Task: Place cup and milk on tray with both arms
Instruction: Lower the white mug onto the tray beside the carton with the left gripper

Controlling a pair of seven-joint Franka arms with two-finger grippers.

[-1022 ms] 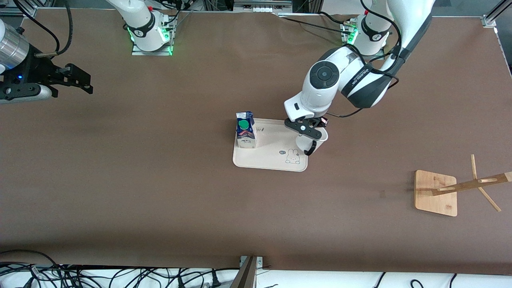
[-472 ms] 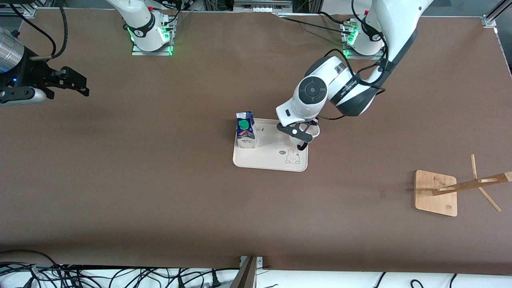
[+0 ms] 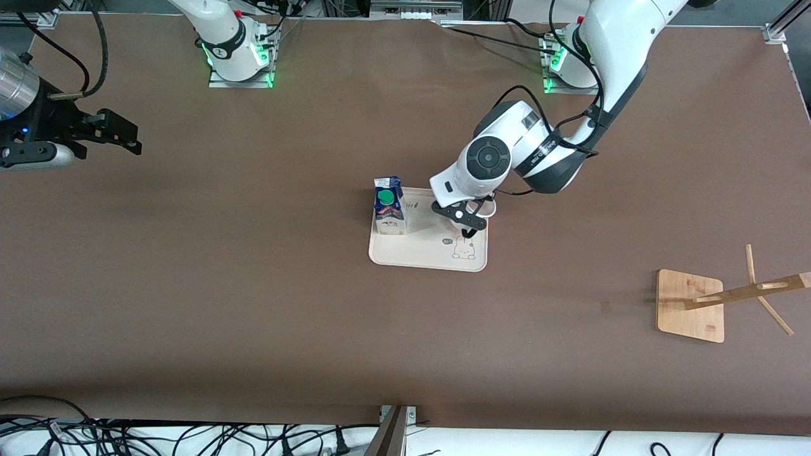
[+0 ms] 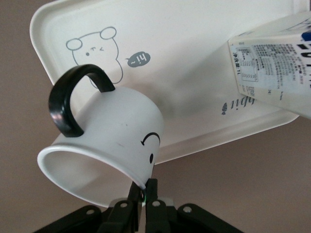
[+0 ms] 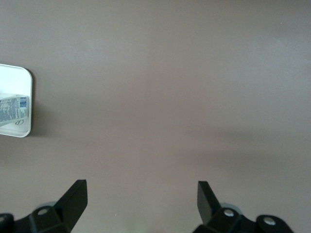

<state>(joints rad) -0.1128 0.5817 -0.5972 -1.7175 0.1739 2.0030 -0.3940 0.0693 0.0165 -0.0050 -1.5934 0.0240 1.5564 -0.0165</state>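
left gripper [image 4: 142, 200], jaws pinched tight on the rim of the white ceramic mug w/ black handle + smiley face [image 4: 114, 133], holds it tilted over the cream rectangular rabbit tray [image 3: 415, 250]. small blue gable-top milk carton w/ green cap [image 3: 388, 206] stands on the tray, beside those jaws toward the right arm's end. right gripper [image 5: 141, 196] waits, jaws wide apart + empty, over bare brown table [image 3: 253, 316], well apart from the tray.

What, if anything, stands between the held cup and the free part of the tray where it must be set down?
Nothing visible does. The left gripper, shut on the cup at its rim, holds it over the tray near the rabbit drawing. The milk stands on the tray's end toward the right arm, apart from the cup.
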